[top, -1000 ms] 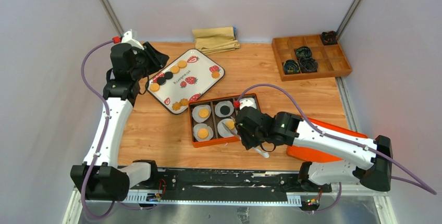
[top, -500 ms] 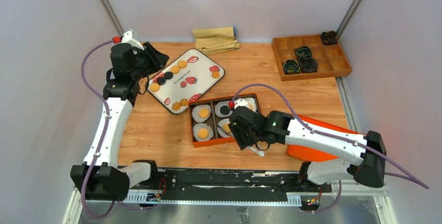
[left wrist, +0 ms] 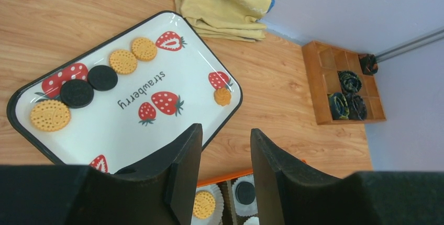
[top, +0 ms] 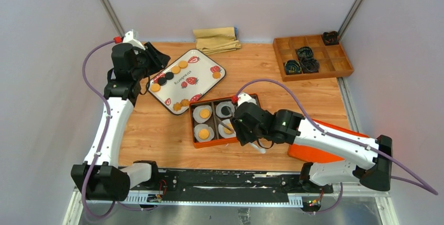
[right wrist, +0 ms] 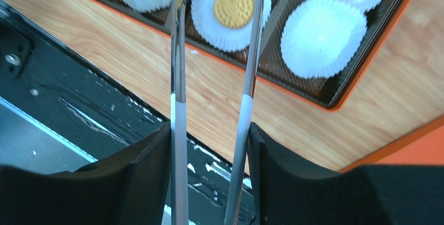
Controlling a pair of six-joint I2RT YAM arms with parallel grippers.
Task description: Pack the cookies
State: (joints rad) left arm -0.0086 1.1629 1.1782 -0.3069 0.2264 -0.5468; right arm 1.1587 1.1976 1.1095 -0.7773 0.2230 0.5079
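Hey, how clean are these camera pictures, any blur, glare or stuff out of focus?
Left wrist view: tray and cookies sharp, the left gripper's fingers close, black and featureless. Right wrist view: paper cups slightly soft, bright glints along the tongs, the right gripper's fingers dark and blurred. Top view: evenly lit, no harsh shadows, cookies too small for surface detail.

The left arm [top: 107,125] and right arm [top: 335,144] are wearing white shells over black joints; a purple cable [top: 85,73] is looping along each, ending in a red connector [top: 117,40].
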